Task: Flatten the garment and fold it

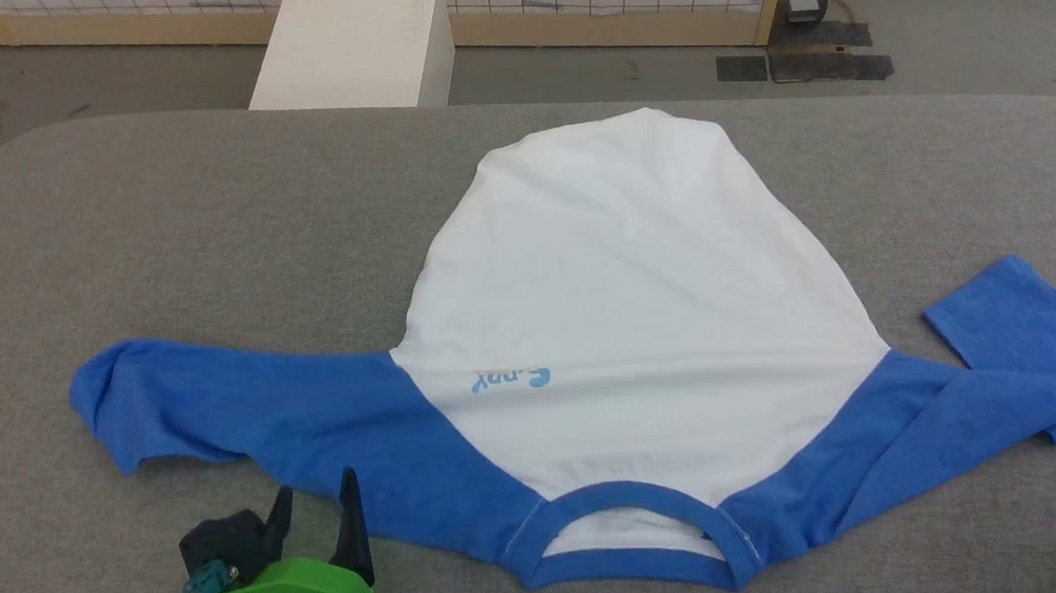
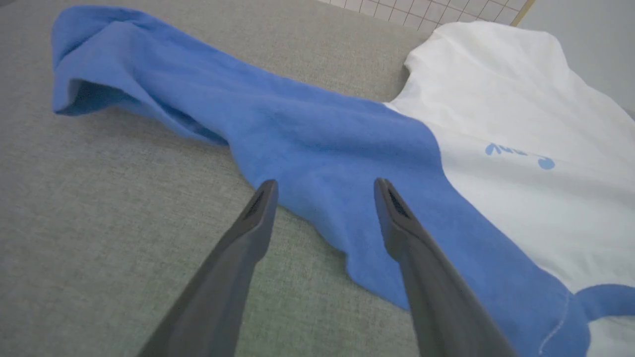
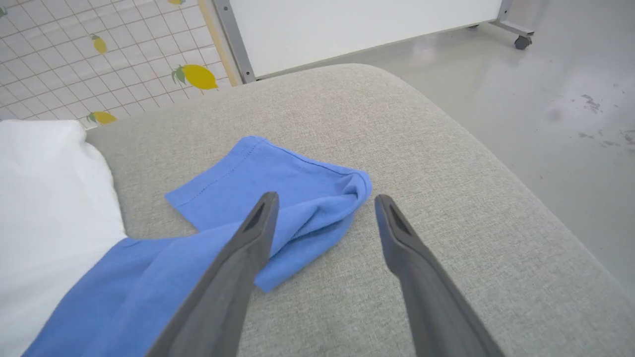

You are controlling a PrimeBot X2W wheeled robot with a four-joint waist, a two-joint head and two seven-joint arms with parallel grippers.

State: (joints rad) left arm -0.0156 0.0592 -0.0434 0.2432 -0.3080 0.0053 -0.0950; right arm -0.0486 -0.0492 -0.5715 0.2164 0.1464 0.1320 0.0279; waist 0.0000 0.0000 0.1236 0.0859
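As it lies, garment (image 1: 621, 280) hem pointing away, sleeves crosswise

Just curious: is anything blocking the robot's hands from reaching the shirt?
Nothing visible does. The left hand, open, points at the T-shirt's left blue sleeve; the right hand, open, at the doubled-over right sleeve.

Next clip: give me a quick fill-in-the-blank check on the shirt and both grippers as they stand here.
1. The garment has a white body and its sleeves are ___.
2. Its neck opening points ___ the robot.
3. The left gripper, beside one sleeve, has its jaws ___.
4. Near the right gripper, the sleeve end is ___ back on itself.
Missing words: blue; toward; open; folded.
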